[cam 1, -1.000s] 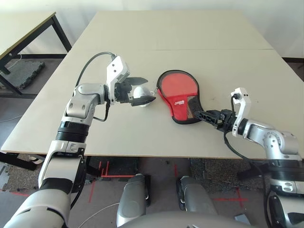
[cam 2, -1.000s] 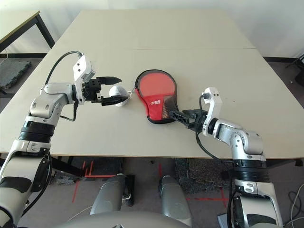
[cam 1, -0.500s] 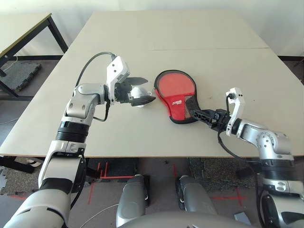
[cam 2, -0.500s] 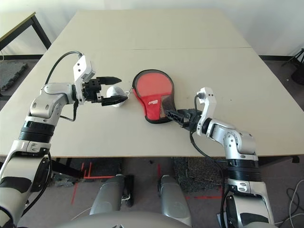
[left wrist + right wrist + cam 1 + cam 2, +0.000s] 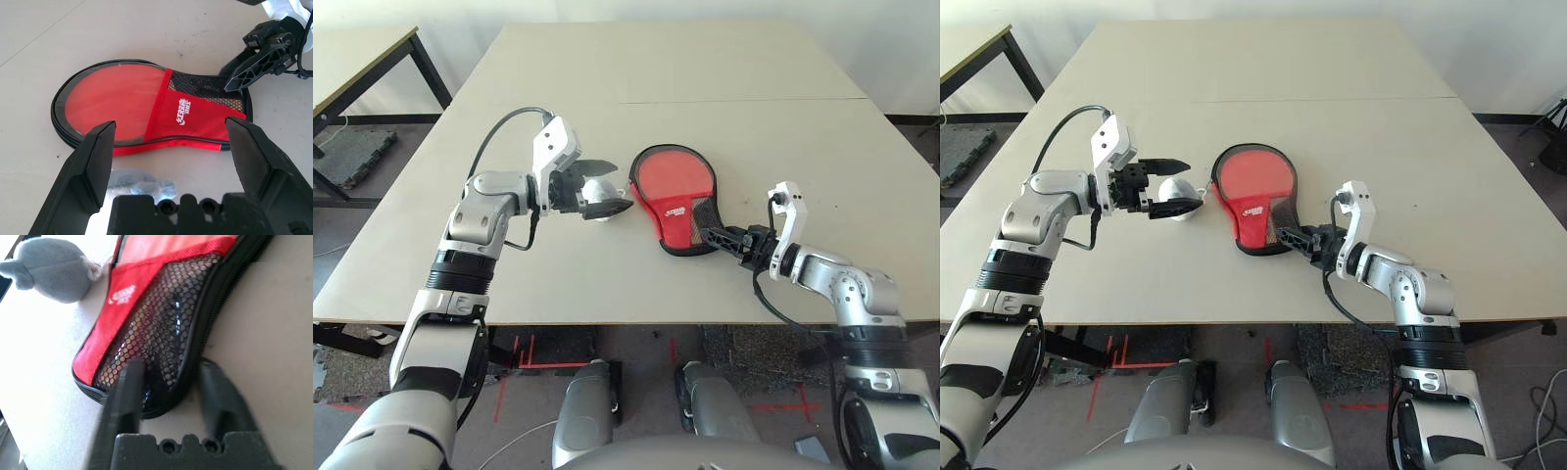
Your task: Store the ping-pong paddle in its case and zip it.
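The red case [image 5: 673,186] with black trim and a mesh pocket [image 5: 205,88] lies flat at mid-table, its round end pointing away from me. The ping-pong paddle is hidden. My right gripper [image 5: 709,234] is at the case's narrow near end. In the right wrist view its fingers [image 5: 128,382] stand part-way apart, straddling the black zip edge [image 5: 195,352] at that corner. My left gripper [image 5: 620,186] hovers open just left of the case, holding nothing, and in the left wrist view it frames the case between its fingers [image 5: 95,156].
A small grey soft toy [image 5: 598,188] lies on the table against the case's left side, under my left gripper. A second table [image 5: 362,59] stands at the far left. The table's front edge [image 5: 636,321] runs close below my right forearm.
My right gripper has slid left up to the case's narrow end and its fingers have come closer together around the zip edge. The left arm has stayed put.
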You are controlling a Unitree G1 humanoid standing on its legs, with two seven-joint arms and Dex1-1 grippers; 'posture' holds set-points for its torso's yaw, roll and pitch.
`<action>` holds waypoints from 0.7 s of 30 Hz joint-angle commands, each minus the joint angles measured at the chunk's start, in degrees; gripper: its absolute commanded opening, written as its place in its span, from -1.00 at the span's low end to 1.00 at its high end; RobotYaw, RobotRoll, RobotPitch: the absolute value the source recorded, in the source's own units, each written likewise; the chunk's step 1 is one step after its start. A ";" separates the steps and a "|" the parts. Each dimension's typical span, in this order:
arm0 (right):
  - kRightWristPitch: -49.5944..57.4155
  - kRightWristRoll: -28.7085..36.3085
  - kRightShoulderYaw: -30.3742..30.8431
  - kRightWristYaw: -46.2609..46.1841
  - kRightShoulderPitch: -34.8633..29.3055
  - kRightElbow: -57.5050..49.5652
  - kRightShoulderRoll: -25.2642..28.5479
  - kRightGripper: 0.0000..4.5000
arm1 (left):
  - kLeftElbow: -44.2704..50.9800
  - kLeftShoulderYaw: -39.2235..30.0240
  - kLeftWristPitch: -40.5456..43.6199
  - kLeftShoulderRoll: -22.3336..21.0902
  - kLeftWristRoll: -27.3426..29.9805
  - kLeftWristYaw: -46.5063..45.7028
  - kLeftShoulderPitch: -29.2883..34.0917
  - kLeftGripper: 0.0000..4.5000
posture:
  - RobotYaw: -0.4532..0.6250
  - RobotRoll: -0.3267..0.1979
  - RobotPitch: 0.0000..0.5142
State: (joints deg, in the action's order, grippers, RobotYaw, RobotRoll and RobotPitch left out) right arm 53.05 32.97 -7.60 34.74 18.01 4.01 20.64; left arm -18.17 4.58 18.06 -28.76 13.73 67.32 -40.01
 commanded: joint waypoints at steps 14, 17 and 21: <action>3.14 0.84 0.60 0.67 -1.82 0.33 0.71 -0.99 | 1.10 0.66 0.00 -0.59 -0.17 -0.35 0.29 1.00 | -0.05 0.25 -0.58; 4.01 1.57 0.15 1.17 -2.63 -0.57 1.91 -0.99 | 1.07 0.72 -0.04 -0.58 -0.23 -0.37 0.36 1.00 | -0.06 0.25 -0.58; 5.60 2.98 -0.64 1.93 -3.90 -2.32 3.82 -0.99 | 0.76 0.80 -0.24 -0.55 -0.36 -0.38 0.32 1.00 | -0.06 0.25 -0.57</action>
State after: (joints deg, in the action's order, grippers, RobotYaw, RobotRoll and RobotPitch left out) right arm 56.32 35.44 -8.10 36.16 16.27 1.91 23.57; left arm -18.13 4.64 18.05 -28.99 13.70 67.28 -39.99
